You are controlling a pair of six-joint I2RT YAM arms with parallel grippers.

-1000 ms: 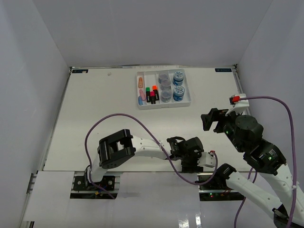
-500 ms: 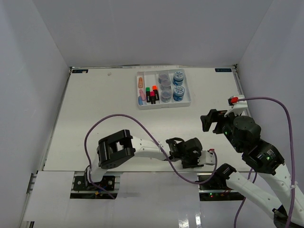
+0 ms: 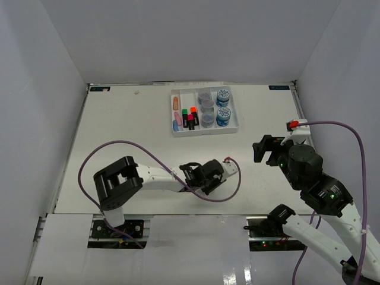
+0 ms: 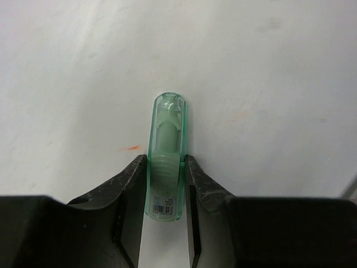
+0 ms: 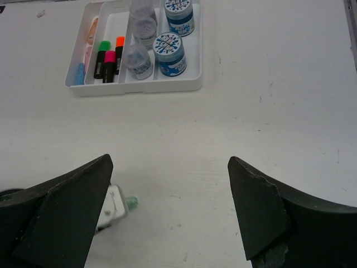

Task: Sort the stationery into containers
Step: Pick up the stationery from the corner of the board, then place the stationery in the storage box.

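Down by the worktop's [image 3: 119, 119] near edge, the left fingers [image 4: 129, 184] pinch the mint highlighter [image 4: 166, 139], purple cable [image 3: 113, 142] looping alongside. Right fingers [image 5: 67, 206] hang wide apart; the tray [image 5: 139, 88] sits at the far edge.

A white table [image 3: 119, 130] is enclosed by pale walls [image 3: 178, 35], a dark label [image 3: 101, 89] is fixed at its 11 o'clock corner, a blue label [image 3: 279, 88] at 1 o'clock, and a faint orange smear [image 4: 131, 148] is seen on its surface.

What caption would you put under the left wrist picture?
The left fingers pinch a mint highlighter over the white table.
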